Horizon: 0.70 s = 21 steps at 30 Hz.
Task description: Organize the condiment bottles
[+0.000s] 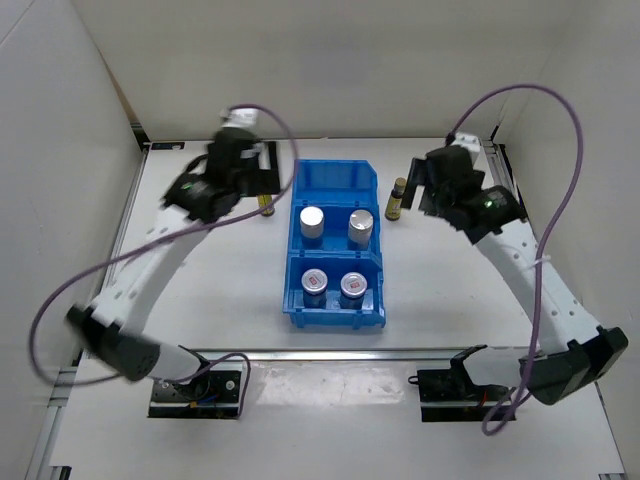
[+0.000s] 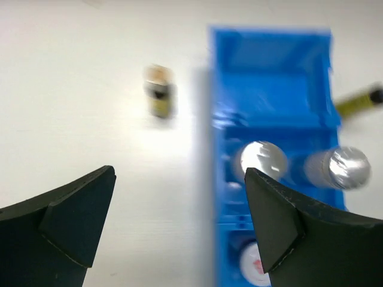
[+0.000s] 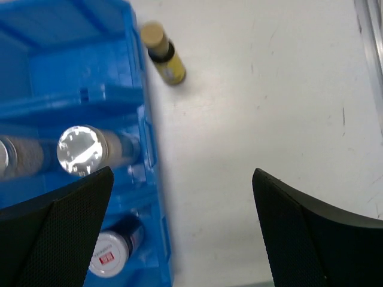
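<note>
Looking at it from above: blue bin [image 1: 335, 318] sits mid-surface, long axis running 12 to 6.

- Middle compartment: left cylinder [image 1: 313, 222] and right cylinder [image 1: 361, 228], white-blue, silver lids up, side by side, upright.
- 6 o'clock compartment: left jar [image 1: 316, 281] and right jar [image 1: 353, 287], short, silver, red-marked lids up, side by side.
- Right brown bottle [image 1: 397, 198]: out on the surface [image 1: 220, 290] at about 2 o'clock from bin centre, just beside the bin's right wall. There is a small gap in the right wrist view. Yellow label, tan cap up. It is upright.
- Left brown bottle [image 1: 266, 203]: on the surface at about 10 o'clock from bin centre, near the left wall and not touching it. It is mostly hidden under the left arm from above and blurred in the left wrist view.

Left hand [image 2: 179, 173]: fingers spread wide with nothing between them. It hangs above the surface, with the left brown bottle at its 11 o'clock and the bin wall under its right finger.

Right hand [image 3: 182, 173]: fingers also wide apart and gripping nothing. It is over the bin's right wall, with the right brown bottle at its 12 o'clock.
</note>
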{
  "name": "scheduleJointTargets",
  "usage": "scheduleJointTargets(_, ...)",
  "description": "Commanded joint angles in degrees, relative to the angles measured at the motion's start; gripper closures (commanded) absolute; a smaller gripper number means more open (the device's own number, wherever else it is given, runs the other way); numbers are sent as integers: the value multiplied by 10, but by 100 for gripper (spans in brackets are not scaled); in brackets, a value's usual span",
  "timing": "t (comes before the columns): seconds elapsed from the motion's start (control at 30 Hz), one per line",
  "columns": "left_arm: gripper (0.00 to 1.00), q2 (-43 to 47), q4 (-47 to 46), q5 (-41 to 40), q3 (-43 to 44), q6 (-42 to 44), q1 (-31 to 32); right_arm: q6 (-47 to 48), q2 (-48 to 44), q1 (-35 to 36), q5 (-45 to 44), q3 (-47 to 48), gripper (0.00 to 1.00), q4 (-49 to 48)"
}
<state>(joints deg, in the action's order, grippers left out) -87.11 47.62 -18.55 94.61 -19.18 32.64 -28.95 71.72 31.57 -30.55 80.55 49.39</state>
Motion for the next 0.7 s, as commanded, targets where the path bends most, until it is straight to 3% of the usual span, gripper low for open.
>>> scheduleJointTargets(0.0, 0, 141, -1, -110, -58, 66, -49, 97, 47, -89, 121, 71, 0, -17)
scheduleJointTargets(0.1, 0, 197, -25, -156, -163, 85, -90, 105, 133, -141, 208, 111, 1, -31)
scheduleJointTargets(0.2, 0, 259, -78, -185, -290, 69, -90, 117, 199, -163, 261, 157, 11, -36)
scheduleJointTargets(0.33, 0, 322, -123, -192, -378, 48, -90, 129, 264, -178, 276, 212, 15, -36)
scheduleJointTargets(0.67, 0, 286, -127, -206, -366, 48, -90, 136, 384, -178, 289, 281, 27, -29)
